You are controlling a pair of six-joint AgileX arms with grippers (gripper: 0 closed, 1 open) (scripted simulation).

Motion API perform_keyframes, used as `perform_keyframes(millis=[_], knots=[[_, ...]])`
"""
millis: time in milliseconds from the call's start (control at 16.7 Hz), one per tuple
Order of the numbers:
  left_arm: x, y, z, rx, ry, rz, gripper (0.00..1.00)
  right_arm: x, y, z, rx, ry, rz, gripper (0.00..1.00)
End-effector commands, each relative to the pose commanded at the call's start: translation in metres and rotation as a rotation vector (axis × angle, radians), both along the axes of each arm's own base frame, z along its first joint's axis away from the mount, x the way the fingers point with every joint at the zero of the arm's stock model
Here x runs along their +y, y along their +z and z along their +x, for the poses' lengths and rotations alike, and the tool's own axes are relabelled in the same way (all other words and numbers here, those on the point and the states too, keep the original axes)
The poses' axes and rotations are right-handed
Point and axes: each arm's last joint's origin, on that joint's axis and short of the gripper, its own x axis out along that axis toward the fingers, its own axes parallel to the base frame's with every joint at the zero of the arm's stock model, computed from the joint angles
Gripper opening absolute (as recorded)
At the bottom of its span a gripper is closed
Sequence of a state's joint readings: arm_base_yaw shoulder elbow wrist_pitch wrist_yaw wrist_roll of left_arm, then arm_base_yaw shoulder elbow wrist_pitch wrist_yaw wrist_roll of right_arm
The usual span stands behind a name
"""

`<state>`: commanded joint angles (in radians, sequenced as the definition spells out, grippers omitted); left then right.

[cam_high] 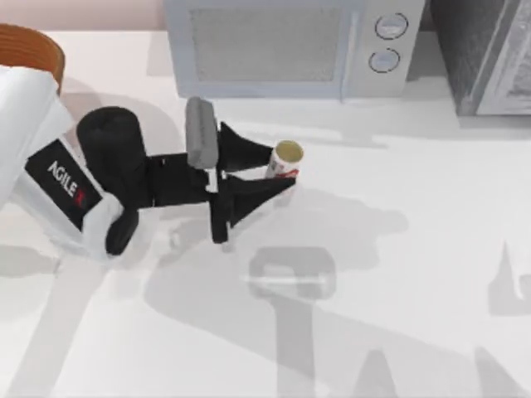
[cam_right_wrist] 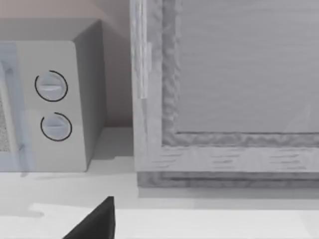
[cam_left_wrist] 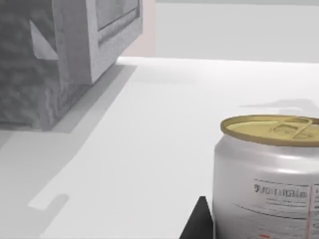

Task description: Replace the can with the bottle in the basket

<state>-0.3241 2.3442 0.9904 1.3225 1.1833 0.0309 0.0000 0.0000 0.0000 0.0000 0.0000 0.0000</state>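
The can (cam_high: 288, 154) is held upright above the white table, just in front of the microwave, showing its olive-gold top and red-and-white label. My left gripper (cam_high: 282, 168) reaches in from the left with a black finger on each side of it, shut on the can. Up close, the can (cam_left_wrist: 271, 174) has one fingertip (cam_left_wrist: 199, 221) pressed against its side. Its base is off the table. The orange-brown basket (cam_high: 33, 43) sits at the far left corner, partly behind my left arm. The bottle is out of view. One black finger (cam_right_wrist: 97, 221) of my right gripper shows.
A grey microwave (cam_high: 282, 46) stands along the back edge, with a grey textured cabinet (cam_high: 489, 58) to its right. The cabinet (cam_right_wrist: 229, 89) and microwave (cam_right_wrist: 55, 104) face my right wrist. White tabletop stretches across the front and right.
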Motion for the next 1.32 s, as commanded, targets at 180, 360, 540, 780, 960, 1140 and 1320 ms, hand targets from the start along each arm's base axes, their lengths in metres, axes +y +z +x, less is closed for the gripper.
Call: perform_keyframes(millis=[180,360,540,780,960,1140,1320], knots=[[-0.008,-0.03,0.0,-0.002,-0.08,-0.001,0.0,0.0,0.0,0.0,0.0,0.0,0.0,1.0],[-0.011,-0.041,0.0,-0.002,-0.11,-0.002,0.0,0.0,0.0,0.0,0.0,0.0,0.0,1.0],[-0.011,-0.041,0.0,-0.002,-0.11,-0.002,0.0,0.0,0.0,0.0,0.0,0.0,0.0,1.0],[-0.011,-0.041,0.0,-0.002,-0.11,-0.002,0.15,0.0,0.0,0.0,0.0,0.0,0.0,1.0],[-0.011,-0.041,0.0,-0.002,-0.11,-0.002,0.38,0.0,0.0,0.0,0.0,0.0,0.0,1.0],[-0.011,-0.041,0.0,-0.002,-0.11,-0.002,0.6,0.0,0.0,0.0,0.0,0.0,0.0,1.0],[-0.011,-0.041,0.0,-0.002,-0.11,-0.002,0.83,0.0,0.0,0.0,0.0,0.0,0.0,1.0]])
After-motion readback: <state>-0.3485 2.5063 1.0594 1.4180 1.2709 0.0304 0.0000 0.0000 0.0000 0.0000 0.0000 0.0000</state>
